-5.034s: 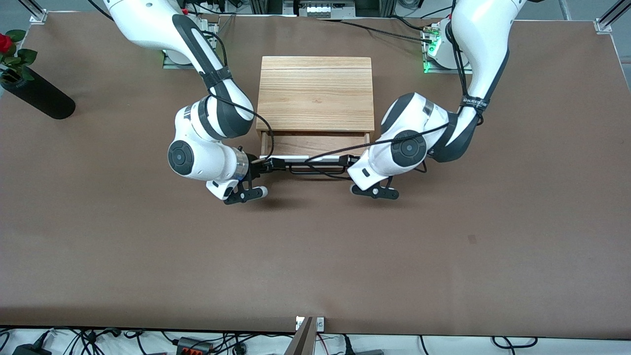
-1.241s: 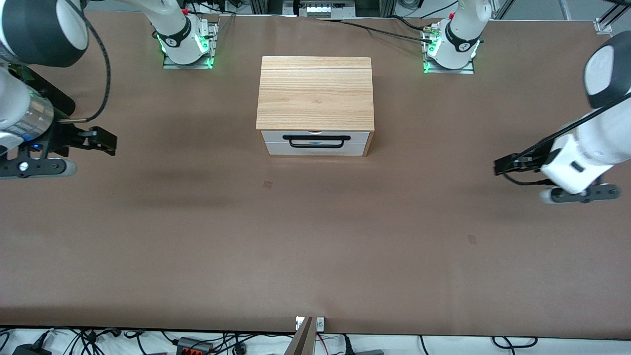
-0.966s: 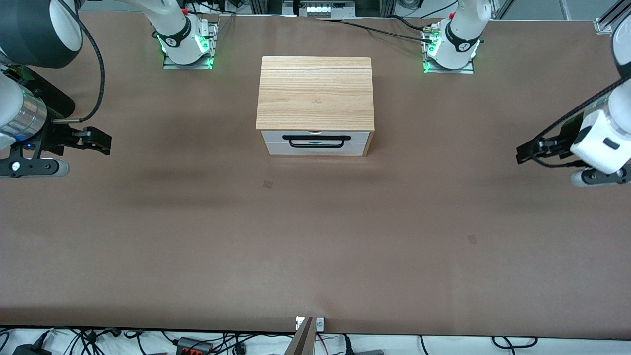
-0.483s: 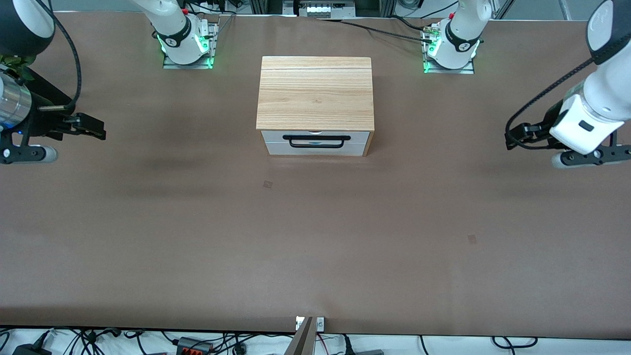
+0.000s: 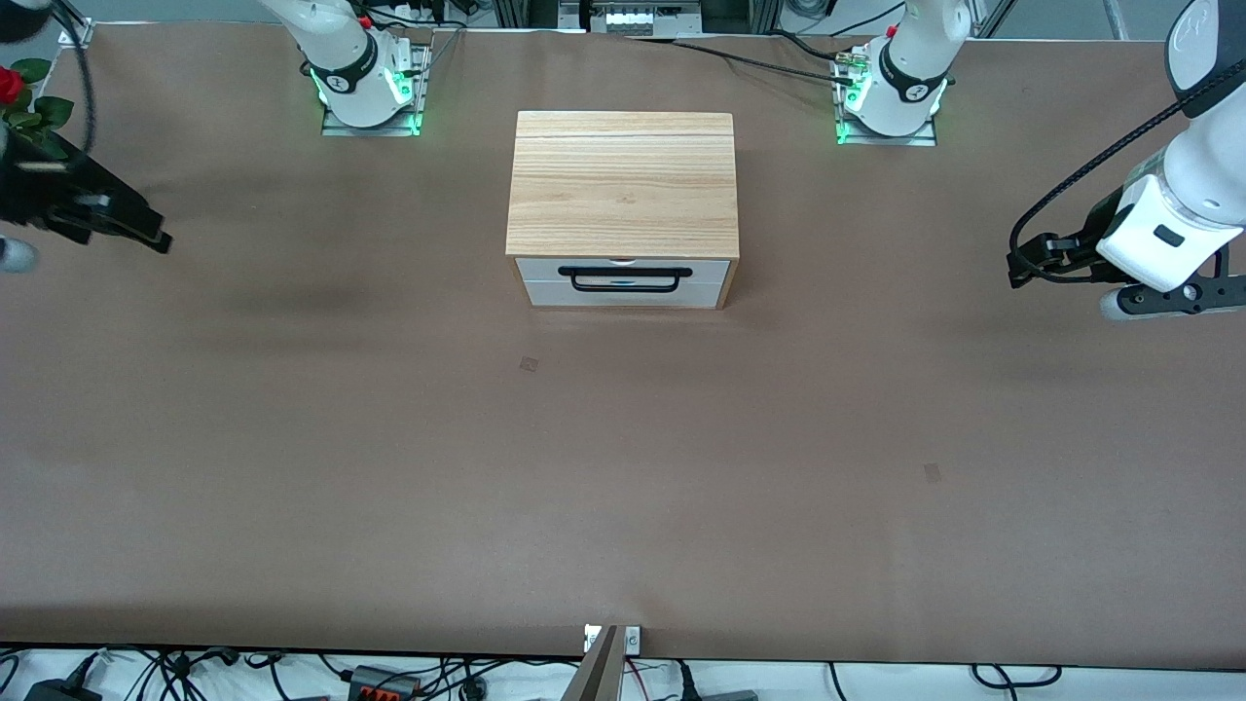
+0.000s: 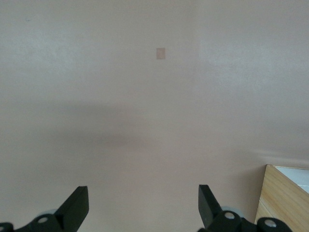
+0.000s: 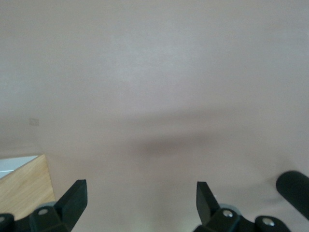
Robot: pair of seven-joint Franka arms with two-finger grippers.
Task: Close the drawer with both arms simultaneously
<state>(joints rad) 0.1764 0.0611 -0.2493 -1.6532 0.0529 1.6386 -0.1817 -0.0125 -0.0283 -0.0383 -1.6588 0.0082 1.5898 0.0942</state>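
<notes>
The drawer (image 5: 623, 284) sits pushed into the light-oak cabinet (image 5: 623, 185); its white front panel is flush and the black bar handle (image 5: 625, 279) is free. My left gripper (image 5: 1022, 265) hangs open and empty over bare table toward the left arm's end. In the left wrist view the left gripper (image 6: 142, 210) shows wide-apart fingers (image 6: 77, 208) over bare table, with a cabinet corner (image 6: 285, 198) at the edge. My right gripper (image 5: 146, 234) is over the right arm's end; in its wrist view the right gripper (image 7: 140, 198) is open and empty.
A red rose (image 5: 10, 86) stands at the right arm's end; its black vase (image 7: 294, 188) shows in the right wrist view. A cabinet corner (image 7: 24, 183) also shows there. The brown table (image 5: 623, 467) spreads wide in front of the drawer. Both arm bases stand beside the cabinet.
Five seconds ago both grippers were at the handle of the pulled-out drawer. Now the drawer is shut and both arms have drawn away to the table's ends; the right gripper is still moving outward.
</notes>
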